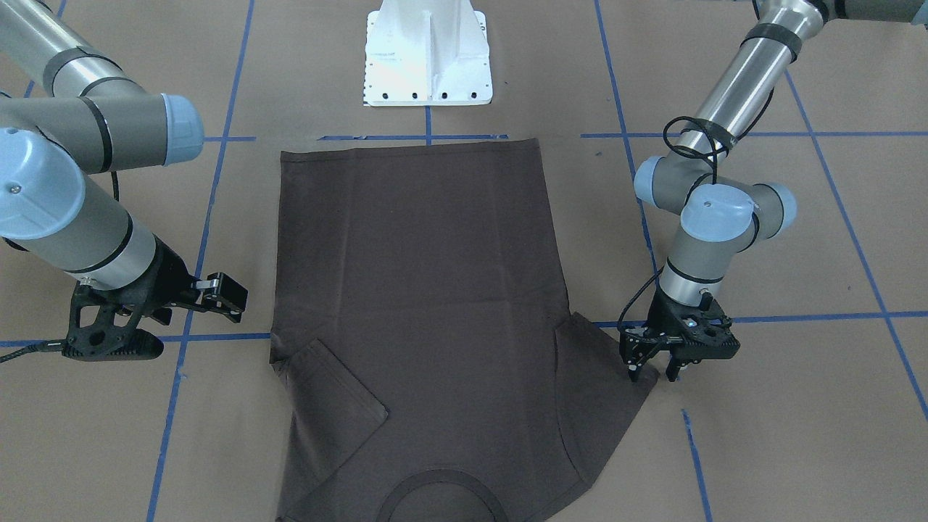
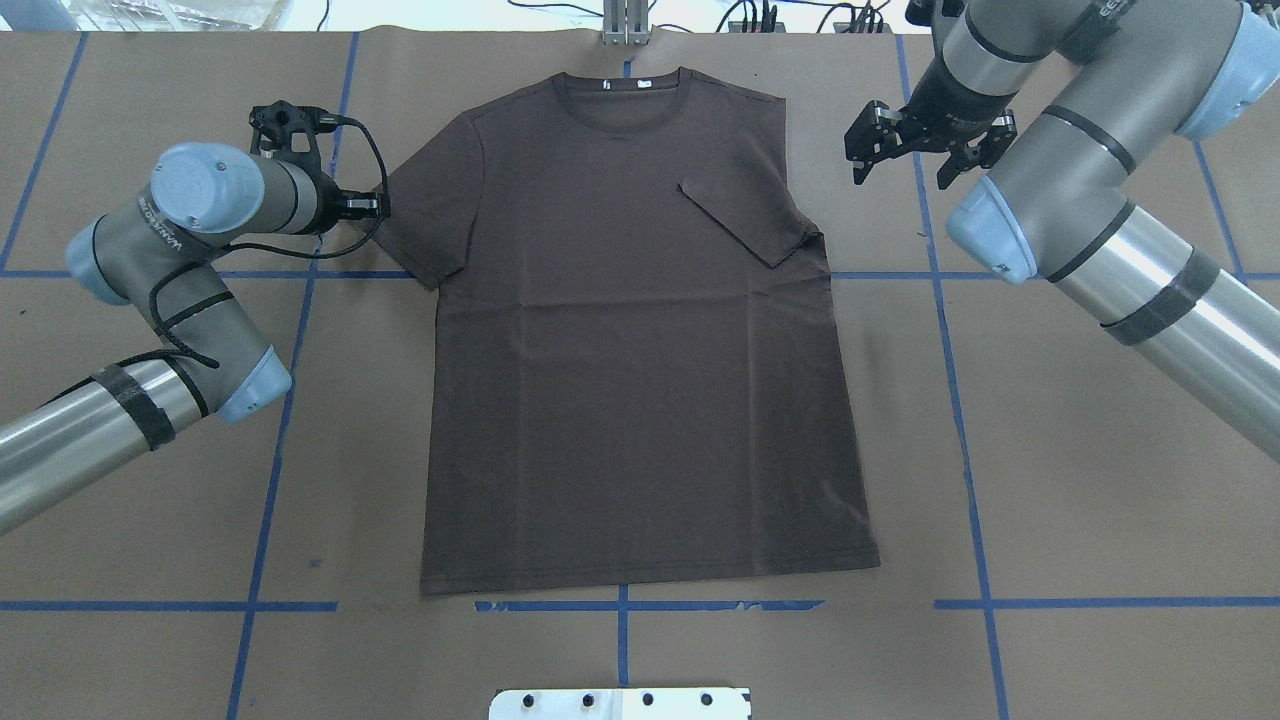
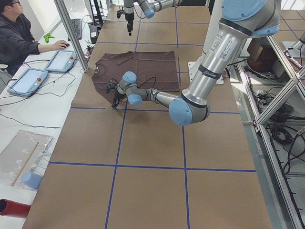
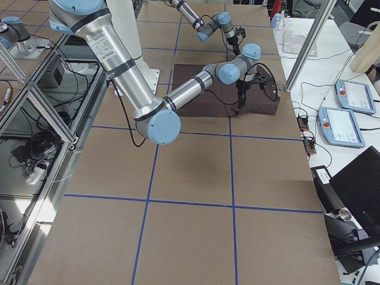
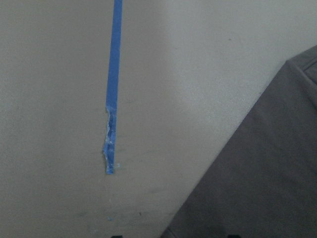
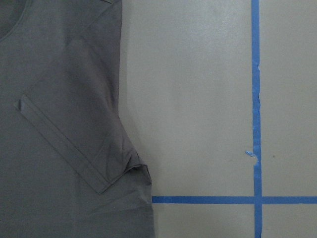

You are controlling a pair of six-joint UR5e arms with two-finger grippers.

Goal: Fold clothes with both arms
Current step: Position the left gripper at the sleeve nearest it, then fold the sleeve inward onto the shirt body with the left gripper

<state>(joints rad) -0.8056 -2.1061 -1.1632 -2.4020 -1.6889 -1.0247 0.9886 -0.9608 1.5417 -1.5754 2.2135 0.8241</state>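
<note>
The dark grey-brown T-shirt (image 2: pixel 630 400) lies flat on the brown paper, with its collar (image 2: pixel 625 100) on the far side from the robot base. The sleeve on my right side (image 2: pixel 745 220) is folded inward onto the chest; it also shows in the right wrist view (image 6: pixel 74 144). The sleeve on my left side (image 1: pixel 602 362) lies spread out. My left gripper (image 1: pixel 652 371) is open, low at that sleeve's outer corner, and the left wrist view shows the sleeve's edge (image 5: pixel 267 173). My right gripper (image 2: pixel 905 165) is open and empty, raised beside the folded sleeve.
The white pedestal base (image 1: pixel 428 58) stands just past the shirt's hem. Blue tape lines (image 2: pixel 940 275) grid the paper. An operator (image 3: pixel 19 33) sits at a side desk with tablets (image 3: pixel 28 78) beyond the collar end of the table.
</note>
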